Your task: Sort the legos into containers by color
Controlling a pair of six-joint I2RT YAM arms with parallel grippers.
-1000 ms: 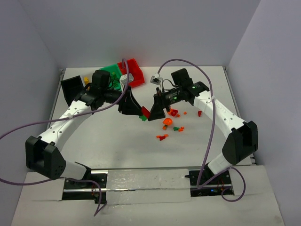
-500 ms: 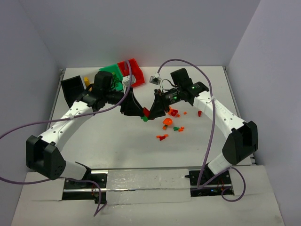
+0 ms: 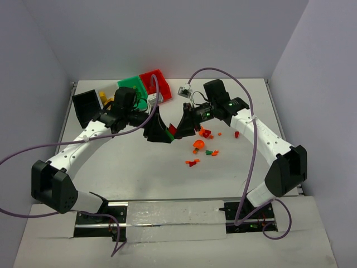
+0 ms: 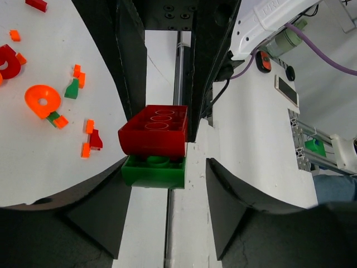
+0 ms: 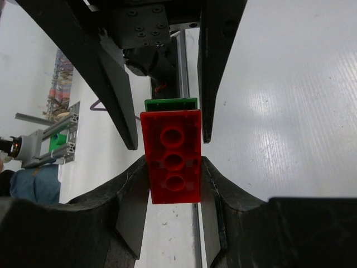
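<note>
From above, the left gripper [image 3: 158,133] and right gripper [image 3: 179,128] are meeting mid-table at a red brick [image 3: 172,130], near the green bin [image 3: 133,84] and red bin [image 3: 154,78]. In the left wrist view, the left jaws are standing wide around a green brick [image 4: 153,173] stuck to the red one. In the right wrist view, the right fingers [image 5: 131,190] are clamping the red brick.

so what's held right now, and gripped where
The right gripper pinches the red brick by its long sides, green brick stuck to it; left gripper open.
</note>
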